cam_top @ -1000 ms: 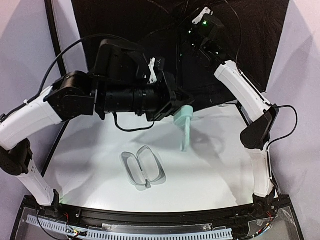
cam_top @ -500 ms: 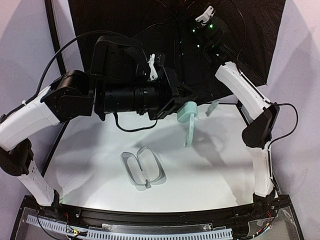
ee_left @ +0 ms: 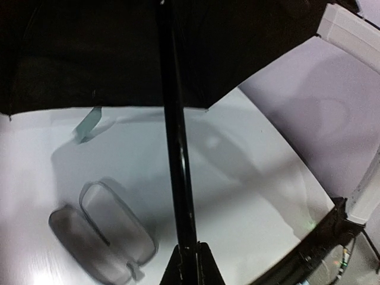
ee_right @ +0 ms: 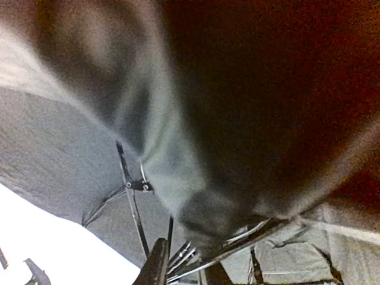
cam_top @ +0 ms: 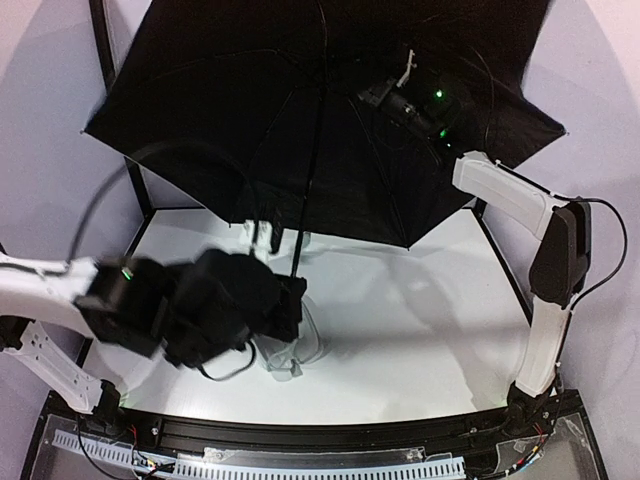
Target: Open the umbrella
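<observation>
The umbrella [cam_top: 300,130] stands open. Its black canopy spreads over the far half of the table, with rim tips near the lavender walls [cam_top: 600,150]. Smooth white table [cam_top: 430,340] shows in front of the rim. The left gripper [ee_left: 191,264] clamps the thin glossy shaft [ee_left: 175,148] low down, just beside the oval hard case [ee_left: 101,237]. The right gripper [cam_top: 385,95] sits among the ribs under the canopy, and whether it grasps anything cannot be told.

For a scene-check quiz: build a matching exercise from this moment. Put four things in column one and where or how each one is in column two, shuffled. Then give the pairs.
Column one
1. umbrella canopy
2. umbrella shaft
3. hard case
4. right end effector

Column two
A. lying open on the white table
B. raised high, under the canopy
C. spread wide open
D. rising out of the left end effector

Pairs: 1-C, 2-D, 3-A, 4-B
</observation>
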`<state>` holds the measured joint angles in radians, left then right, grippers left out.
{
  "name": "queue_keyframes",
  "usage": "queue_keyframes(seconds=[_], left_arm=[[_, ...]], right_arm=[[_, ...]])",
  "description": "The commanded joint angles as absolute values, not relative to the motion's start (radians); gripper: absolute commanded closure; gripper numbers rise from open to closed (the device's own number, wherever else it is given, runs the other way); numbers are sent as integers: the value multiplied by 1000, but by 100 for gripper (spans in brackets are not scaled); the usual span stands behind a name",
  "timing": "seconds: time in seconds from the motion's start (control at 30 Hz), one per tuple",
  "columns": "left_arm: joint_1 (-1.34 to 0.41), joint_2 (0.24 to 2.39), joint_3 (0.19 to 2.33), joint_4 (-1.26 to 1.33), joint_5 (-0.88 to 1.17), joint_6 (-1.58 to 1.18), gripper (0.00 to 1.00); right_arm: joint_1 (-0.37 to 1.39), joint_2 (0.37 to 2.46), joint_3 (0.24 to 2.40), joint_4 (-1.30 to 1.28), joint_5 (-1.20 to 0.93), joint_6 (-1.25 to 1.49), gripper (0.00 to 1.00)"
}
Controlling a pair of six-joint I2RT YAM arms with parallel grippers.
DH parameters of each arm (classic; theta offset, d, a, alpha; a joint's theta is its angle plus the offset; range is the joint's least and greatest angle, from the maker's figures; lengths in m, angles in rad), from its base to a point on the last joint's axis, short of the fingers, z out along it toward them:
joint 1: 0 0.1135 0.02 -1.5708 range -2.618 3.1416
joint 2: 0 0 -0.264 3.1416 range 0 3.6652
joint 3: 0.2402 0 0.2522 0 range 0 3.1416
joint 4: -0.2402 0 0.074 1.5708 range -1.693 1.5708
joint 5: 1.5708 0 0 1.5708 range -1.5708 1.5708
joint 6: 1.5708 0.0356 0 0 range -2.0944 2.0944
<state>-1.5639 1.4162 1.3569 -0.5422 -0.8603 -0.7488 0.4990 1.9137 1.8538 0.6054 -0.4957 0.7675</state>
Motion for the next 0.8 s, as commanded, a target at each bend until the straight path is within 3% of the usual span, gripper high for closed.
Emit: queue_keyframes(seconds=[0.0,0.13,0.23,0.43,0.77], left_arm=[[-1687,1367,1214,-64,-995,-235,99],[-1679,1402,1179,162,-1035,-165,99],[-1673,1445,1190,289,-1109,-111,99],[-1601,1450,1213,190,-1087,-289,99],[-1525,1441,1205,144,-1120,-428,99]], right_arm=[[321,1944,1773,545,-244,812,75],[342,1908,1698,582,-249,871,58],[363,1879,1618,633,-247,901,51],[407,1804,1484,727,-309,974,33],[477,1671,1247,884,-425,1048,22]])
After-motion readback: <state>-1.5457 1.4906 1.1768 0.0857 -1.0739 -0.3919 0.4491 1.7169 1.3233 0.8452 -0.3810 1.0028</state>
